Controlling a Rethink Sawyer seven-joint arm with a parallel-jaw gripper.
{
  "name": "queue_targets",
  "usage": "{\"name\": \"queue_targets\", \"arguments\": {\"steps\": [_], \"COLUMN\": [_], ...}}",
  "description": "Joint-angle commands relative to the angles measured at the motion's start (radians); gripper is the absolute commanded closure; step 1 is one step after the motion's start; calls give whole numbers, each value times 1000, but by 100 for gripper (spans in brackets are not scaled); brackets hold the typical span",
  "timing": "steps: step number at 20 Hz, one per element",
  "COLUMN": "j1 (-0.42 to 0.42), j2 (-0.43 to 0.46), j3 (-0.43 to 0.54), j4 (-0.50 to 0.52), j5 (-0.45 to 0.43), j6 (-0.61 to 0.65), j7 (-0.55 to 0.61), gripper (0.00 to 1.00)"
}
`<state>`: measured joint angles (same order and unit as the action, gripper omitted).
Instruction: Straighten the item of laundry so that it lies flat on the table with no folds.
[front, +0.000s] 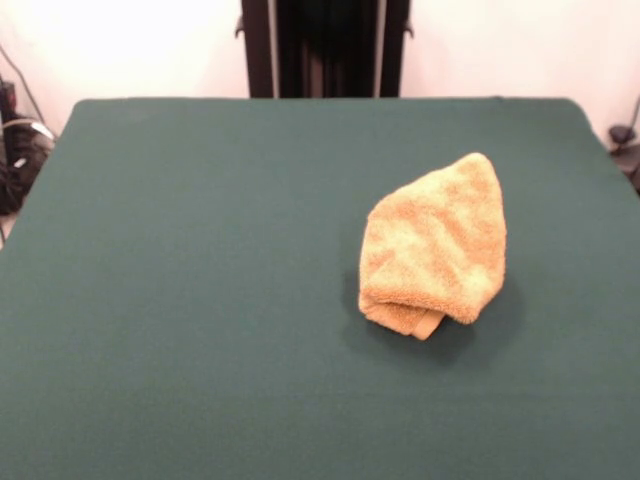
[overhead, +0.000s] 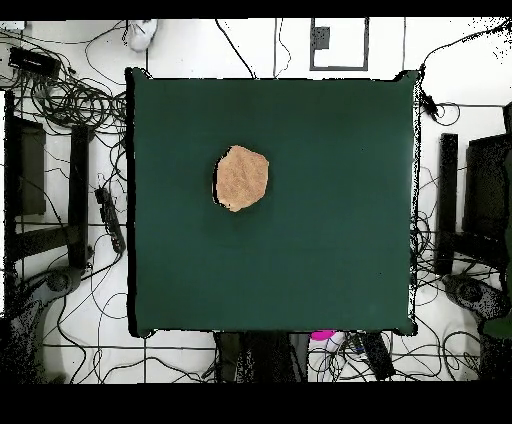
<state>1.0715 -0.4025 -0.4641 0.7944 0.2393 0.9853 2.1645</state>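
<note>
The mustard-yellow fluffy towel (front: 435, 245) lies folded over itself on the dark green table (front: 200, 300), right of centre in the front view. A lower layer peeks out at its near edge. In the overhead view the towel (overhead: 242, 178) is a rounded lump a little left of and above the middle of the table (overhead: 330, 250). The gripper is not in either view; only the dark pedestal (front: 325, 48) shows at the table's far side.
Cables and dark equipment (overhead: 70, 110) lie on the floor around the table. A black object with cables (front: 18, 150) sits off the table's left edge in the front view. A pink object (overhead: 322, 335) lies at the table's bottom edge.
</note>
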Motion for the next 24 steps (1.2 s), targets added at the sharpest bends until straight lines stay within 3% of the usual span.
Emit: {"name": "queue_targets", "arguments": {"steps": [1,6,16,24], "j1": [-36,-57,-107,-173], "j2": [29,22,-113,-183], "j3": [166,181,203,264], "j4": [-18,4,250,343], "j5": [-5,-24,-65,-90], "j6": [172,146,28,8], "j7": [-50,-87,-142,-202], "gripper": [0,0,0,0]}}
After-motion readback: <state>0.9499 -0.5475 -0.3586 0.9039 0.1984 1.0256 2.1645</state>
